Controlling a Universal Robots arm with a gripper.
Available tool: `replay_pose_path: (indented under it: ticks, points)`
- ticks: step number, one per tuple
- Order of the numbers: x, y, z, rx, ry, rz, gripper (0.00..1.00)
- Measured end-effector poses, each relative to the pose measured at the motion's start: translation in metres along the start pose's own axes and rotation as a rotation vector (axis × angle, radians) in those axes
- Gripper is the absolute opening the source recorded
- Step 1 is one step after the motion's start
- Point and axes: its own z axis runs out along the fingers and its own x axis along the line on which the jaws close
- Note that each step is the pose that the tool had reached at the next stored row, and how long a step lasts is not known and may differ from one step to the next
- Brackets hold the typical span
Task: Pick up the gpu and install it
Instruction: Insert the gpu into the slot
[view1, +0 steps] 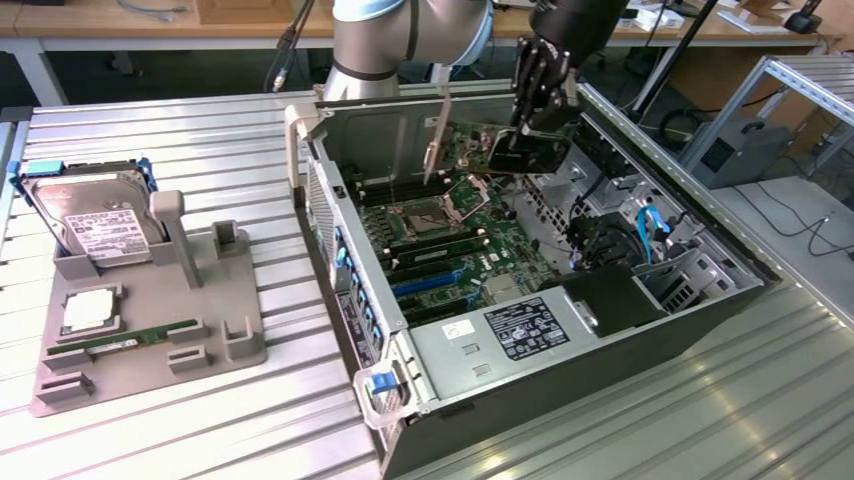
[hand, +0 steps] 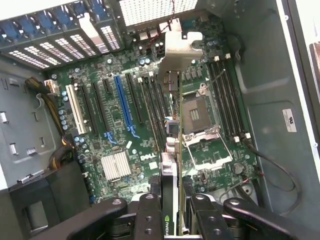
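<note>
The claw (view1: 527, 148) is clenched on the gpu (view1: 467, 150), holding it in the air over the open computer case (view1: 441, 350), which lies on its side on the ribbed metal desk (view1: 200, 430). The card hangs above the motherboard (hand: 125, 125) and is apart from it, not seated in any slot.

In the wrist view the gpu (hand: 169, 175) is seen edge-on, a thin strip pinched between the two dark fingers (hand: 150, 210), one pad on each flat face. It stands on edge, faces upright. Its long axis runs from the claw (hand: 171, 200) toward the vented rear wall (hand: 155, 10) of the case, with the metal slot bracket (hand: 180, 47) at the far end. That axis lies roughly parallel to the row of expansion slots, including the blue slot (hand: 122, 105). Which slot it sits over is hard to judge from this angle; it seems nearer the processor socket (hand: 197, 115).

The card looks light and stiff, but fragile: a circuit board with a black shroud that would likely resent bending or a hard knock on its contact edge. The flat faces near the middle, where it is gripped now, seem the sensible hold, clear of the bracket and the lower edge. Held a little off the middle, it may pivot if the bracket catches.

On the exterior view's left, a grey holder (view1: 147, 350) carries a hard drive (view1: 100, 225).
</note>
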Motion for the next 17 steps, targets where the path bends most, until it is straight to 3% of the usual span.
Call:
replay_pose_path:
  ticks: [10,17]
  points:
    - [0.0000,0.0000,0.0000,-0.0028,0.0046,-0.117,0.27]
    - [0.0000,0.0000,0.0000,-0.0064,0.0104,-0.262,0.27]
